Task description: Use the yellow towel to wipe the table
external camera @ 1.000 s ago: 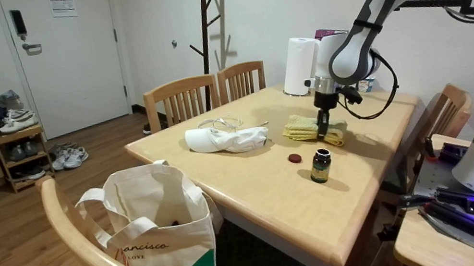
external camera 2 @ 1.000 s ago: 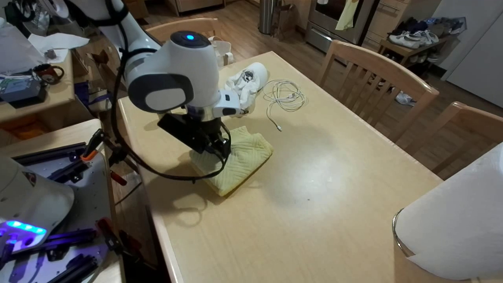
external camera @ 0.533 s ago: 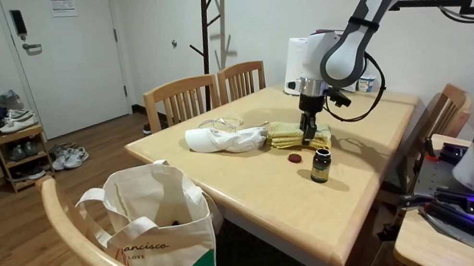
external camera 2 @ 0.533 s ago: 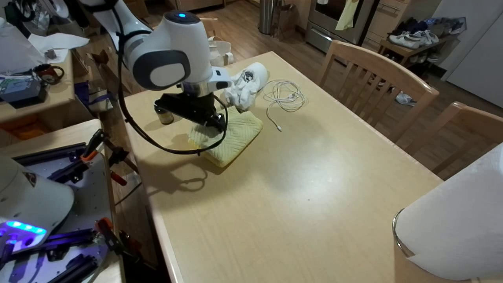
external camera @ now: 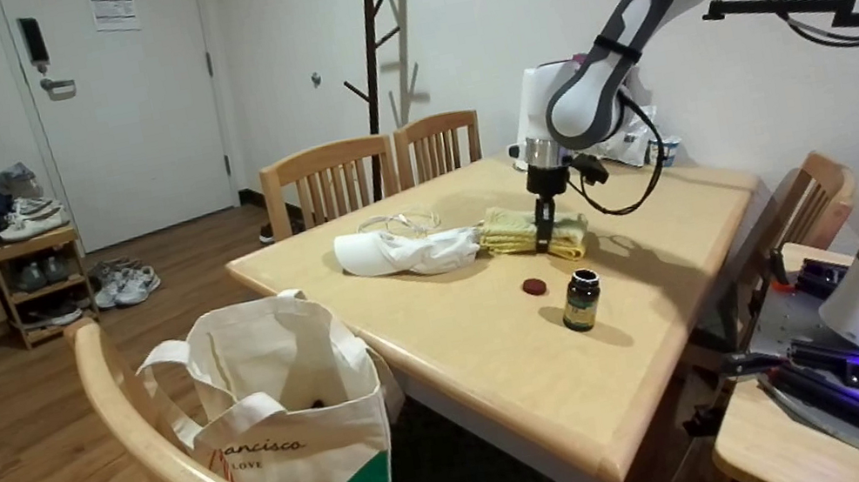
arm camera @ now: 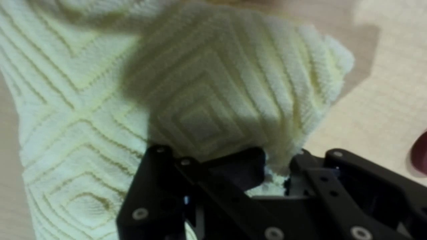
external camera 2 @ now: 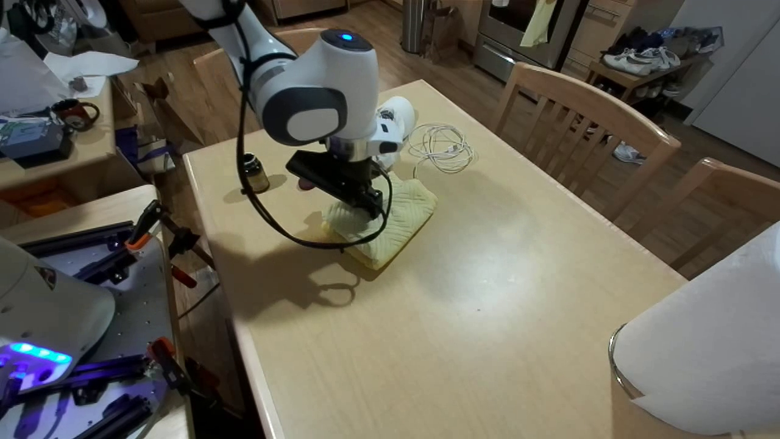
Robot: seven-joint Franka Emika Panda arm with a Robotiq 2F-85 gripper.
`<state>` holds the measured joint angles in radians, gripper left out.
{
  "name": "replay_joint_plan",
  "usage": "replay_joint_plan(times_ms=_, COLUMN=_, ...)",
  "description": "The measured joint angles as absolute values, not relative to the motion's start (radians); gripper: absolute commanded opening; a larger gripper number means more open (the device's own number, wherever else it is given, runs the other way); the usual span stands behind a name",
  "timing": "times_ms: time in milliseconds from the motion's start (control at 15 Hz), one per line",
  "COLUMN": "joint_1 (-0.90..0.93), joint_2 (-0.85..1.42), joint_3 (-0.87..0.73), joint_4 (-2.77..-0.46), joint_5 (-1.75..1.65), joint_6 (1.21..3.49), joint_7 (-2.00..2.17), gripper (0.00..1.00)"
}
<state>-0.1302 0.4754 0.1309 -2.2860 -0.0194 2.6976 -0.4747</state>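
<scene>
The yellow towel (external camera: 504, 235) lies folded in a thick pad on the wooden table (external camera: 445, 331). It also shows in an exterior view (external camera 2: 405, 210) and in the wrist view (arm camera: 80, 140), with ridged diamond patterns. My gripper (external camera: 545, 245) points down at the middle of the towel. In the wrist view the gripper (arm camera: 277, 166) is shut on a bunched fold of towel, which fills the narrow gap between the fingers. The fingertips are hidden behind the wrist parts in an exterior view. The towel's far end lies right beside a white cap; I cannot tell whether they touch.
The white cap (external camera: 387, 253) lies beside a coiled cable (external camera 2: 442, 149). An open dark bottle (external camera: 582, 302) stands near the towel, with a dark red lid (external camera: 534, 286) lying between them. A paper towel roll (external camera 2: 701, 341) stands on the table. Chairs and a tote bag (external camera: 303, 449) surround it.
The gripper and the towel have slid together across the table, first toward the bottle and lid, then toward the cap and cable. The cap's near end seems slightly pushed. Bottle and lid look unmoved.
</scene>
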Motion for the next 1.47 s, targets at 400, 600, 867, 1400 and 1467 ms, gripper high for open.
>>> replay_joint_plan(times_ms=400, joint_1=-0.216, joint_2=0.582, joint_3=0.029, joint_4=-2.052, joint_5=0.02, joint_6=2.601, joint_7=-0.419, gripper=0.03)
replay_joint_plan(times_ms=600, joint_1=-0.263, joint_2=0.612, joint_3=-0.016, joint_4=-1.985, joint_5=0.033, joint_6=2.578, joint_7=-0.385, gripper=0.02)
replay_joint_plan(times_ms=867, joint_1=-0.304, joint_2=0.619, joint_3=-0.013, joint_4=-1.957, joint_5=0.073, joint_6=2.526, joint_7=-0.377, gripper=0.03)
replay_joint_plan(times_ms=1400, joint_1=-0.261, joint_2=0.583, joint_3=0.17, joint_4=-2.03, joint_5=0.158, joint_6=2.398, joint_7=-0.408, gripper=0.02)
replay_joint_plan(times_ms=1467, joint_1=-0.245, joint_2=0.571, joint_3=0.182, joint_4=-2.053, joint_5=0.158, joint_6=2.394, joint_7=-0.418, gripper=0.03)
